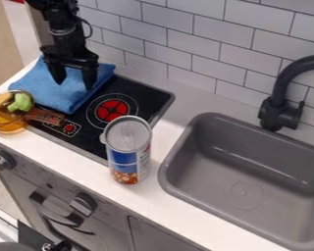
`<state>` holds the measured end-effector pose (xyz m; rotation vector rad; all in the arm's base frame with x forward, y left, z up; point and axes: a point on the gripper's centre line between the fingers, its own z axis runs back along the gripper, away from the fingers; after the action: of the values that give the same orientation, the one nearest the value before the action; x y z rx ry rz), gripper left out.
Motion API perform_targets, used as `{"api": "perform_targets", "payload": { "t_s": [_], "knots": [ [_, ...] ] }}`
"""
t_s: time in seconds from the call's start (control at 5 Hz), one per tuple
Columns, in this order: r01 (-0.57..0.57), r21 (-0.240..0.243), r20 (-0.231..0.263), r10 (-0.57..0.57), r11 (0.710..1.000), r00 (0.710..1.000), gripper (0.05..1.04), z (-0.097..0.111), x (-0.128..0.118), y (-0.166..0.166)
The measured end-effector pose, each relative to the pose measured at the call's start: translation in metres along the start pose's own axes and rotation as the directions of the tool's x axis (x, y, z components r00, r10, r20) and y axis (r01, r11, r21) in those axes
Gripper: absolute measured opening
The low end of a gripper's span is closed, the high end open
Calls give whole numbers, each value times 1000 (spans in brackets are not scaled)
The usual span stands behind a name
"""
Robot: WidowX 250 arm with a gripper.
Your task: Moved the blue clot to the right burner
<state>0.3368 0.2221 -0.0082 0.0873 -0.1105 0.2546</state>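
1. The black gripper [73, 82] hangs at the upper left of the frame, its fingers spread wide, over the blue cloth.
2. The blue cloth [58, 95] lies there, partly covering the black stove [89, 141].
3. A red burner [112, 110] is just right of the cloth.
4. At the left edge, an amber bowl [4, 122] holds a green piece [20, 102].
5. A tall can [128, 157] stands near center.
6. A gray sink [209, 181] and black faucet [279, 112] occupy the right.
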Motion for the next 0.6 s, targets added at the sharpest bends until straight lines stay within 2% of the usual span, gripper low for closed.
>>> {"api": "perform_targets", "payload": {
  "t_s": [0.4,0.6],
  "knots": [
    [-53,19,75,51,998,996,431,-9,12,30],
    [-95,29,145,90,995,985,209,-23,18,37]
  ]
}}
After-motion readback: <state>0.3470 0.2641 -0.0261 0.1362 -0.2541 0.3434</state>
